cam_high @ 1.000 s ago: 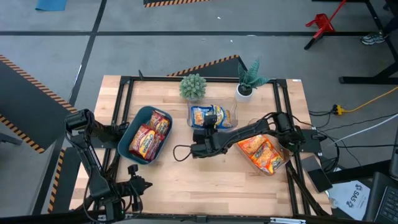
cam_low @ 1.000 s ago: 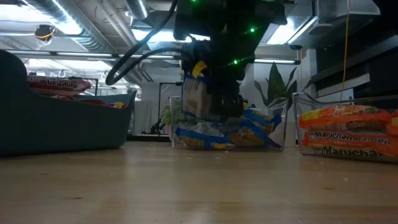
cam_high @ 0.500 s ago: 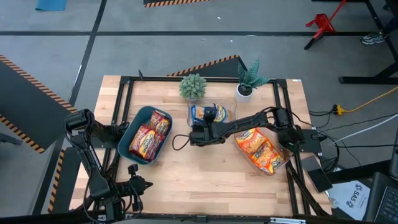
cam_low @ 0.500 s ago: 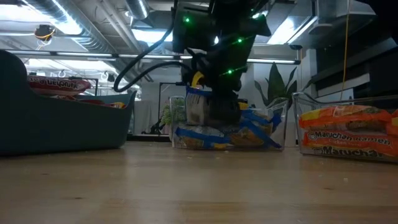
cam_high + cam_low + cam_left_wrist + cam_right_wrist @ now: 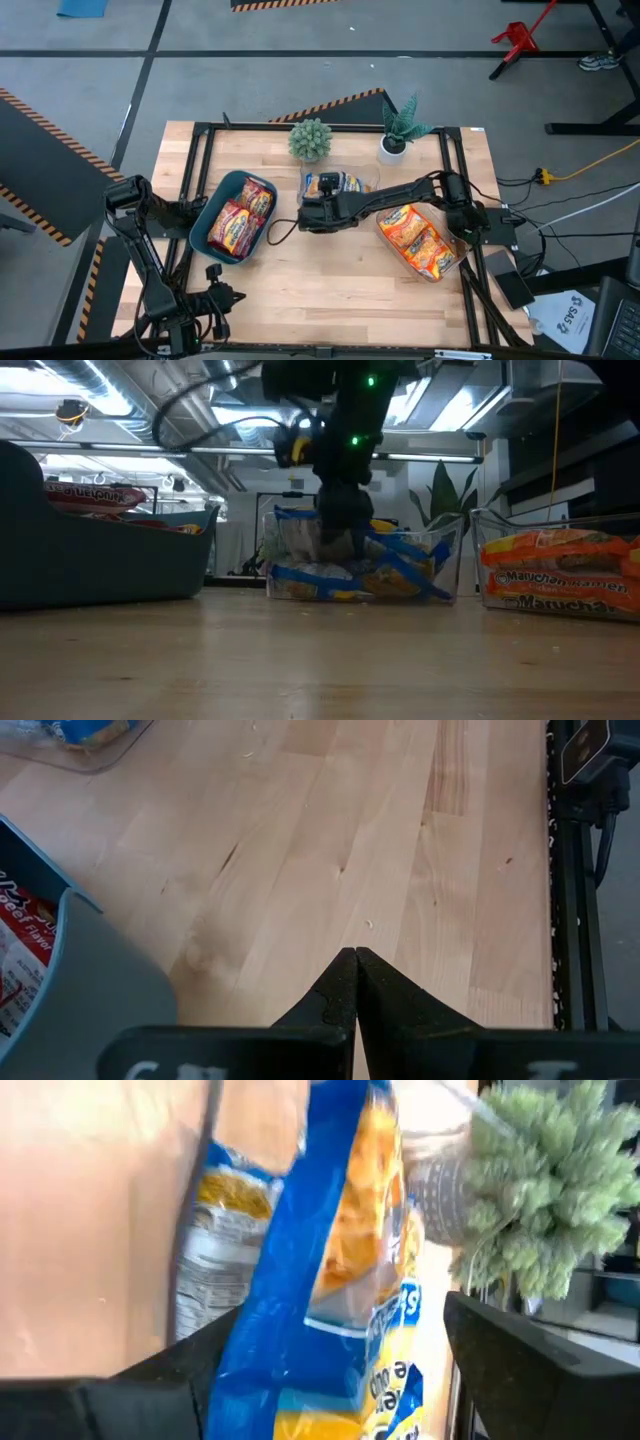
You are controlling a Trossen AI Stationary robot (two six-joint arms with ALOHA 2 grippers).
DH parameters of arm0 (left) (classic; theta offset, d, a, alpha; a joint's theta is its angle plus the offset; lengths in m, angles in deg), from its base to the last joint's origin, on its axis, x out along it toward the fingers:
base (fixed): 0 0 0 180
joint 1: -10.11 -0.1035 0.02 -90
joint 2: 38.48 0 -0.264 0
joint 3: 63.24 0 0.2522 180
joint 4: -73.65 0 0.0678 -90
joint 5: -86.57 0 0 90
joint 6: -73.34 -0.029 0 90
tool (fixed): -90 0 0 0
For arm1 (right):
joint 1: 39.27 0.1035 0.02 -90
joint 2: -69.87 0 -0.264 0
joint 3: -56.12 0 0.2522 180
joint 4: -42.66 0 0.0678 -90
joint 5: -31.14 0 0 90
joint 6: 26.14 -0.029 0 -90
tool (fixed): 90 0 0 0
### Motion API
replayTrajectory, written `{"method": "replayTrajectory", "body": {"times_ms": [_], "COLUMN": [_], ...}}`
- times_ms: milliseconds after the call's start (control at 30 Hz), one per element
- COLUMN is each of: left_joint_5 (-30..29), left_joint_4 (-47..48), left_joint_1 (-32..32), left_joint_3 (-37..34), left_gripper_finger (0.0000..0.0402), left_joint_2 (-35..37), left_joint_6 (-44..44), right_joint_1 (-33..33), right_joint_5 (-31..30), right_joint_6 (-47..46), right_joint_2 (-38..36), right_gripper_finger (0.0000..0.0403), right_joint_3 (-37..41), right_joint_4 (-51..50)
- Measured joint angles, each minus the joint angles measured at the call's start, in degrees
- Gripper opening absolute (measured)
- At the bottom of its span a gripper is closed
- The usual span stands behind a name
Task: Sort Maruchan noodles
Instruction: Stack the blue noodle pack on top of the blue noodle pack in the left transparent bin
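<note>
The Maruchan noodles are sorted by colour. Red-brown packets (image 5: 238, 215) lie in the dark teal bin (image 5: 205, 222), orange ones (image 5: 420, 243) in a clear tub at the right, and blue-and-white ones (image 5: 390, 575) in the clear tub (image 5: 368, 182) at the middle far side. My right gripper (image 5: 340, 1315) hangs open over that tub's left end, a blue packet (image 5: 330, 1250) standing on edge between its spread fingers. My left gripper (image 5: 355, 982) is shut and empty, low over bare wood by the bin's near end. My right gripper stands open around the blue packet (image 5: 300, 1330), which rests down in the clear tub. The packet overlaps one finger (image 5: 190, 1360) in the wrist view. I cannot tell whether they touch.
A round green succulent (image 5: 310, 140) and a leafy plant in a white pot (image 5: 393, 145) stand at the far edge behind the tubs. Black frame rails (image 5: 200, 150) run along the table's sides. Bare wood (image 5: 330, 290) fills the near half.
My right gripper has moved toward the table's left and far edge, turning at the wrist. Its fingers have spread wide and let go of the blue packet, which now rests in the middle clear tub.
</note>
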Motion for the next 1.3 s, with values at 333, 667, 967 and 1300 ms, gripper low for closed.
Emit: {"method": "replayTrajectory", "body": {"times_ms": [333, 667, 967, 1300], "left_joint_5": [0.0, -1.0, -2.8, -5.3], "left_joint_4": [0.0, 0.0, 0.2, 0.2], "left_joint_1": [0.0, 0.0, 0.0, 0.0], "left_joint_3": [0.0, 0.0, 0.0, 0.0], "left_gripper_finger": [0.0000, 0.0000, 0.0000, 0.0000], "left_joint_2": [0.0, 0.0, 0.0, 0.0], "left_joint_6": [-0.1, -0.1, -0.1, -0.1], "right_joint_1": [0.0, 0.1, 0.0, -0.1], "right_joint_5": [7.1, 19.6, 20.4, 20.1], "right_joint_6": [0.8, -3.5, -6.5, -6.5], "right_joint_2": [-0.2, -1.1, -3.7, -3.8], "right_gripper_finger": [0.0298, 0.0285, 0.0163, 0.0050], "right_joint_3": [-6.6, -11.4, -11.4, -5.0], "right_joint_4": [-8.7, -15.0, -14.8, -4.4]}}
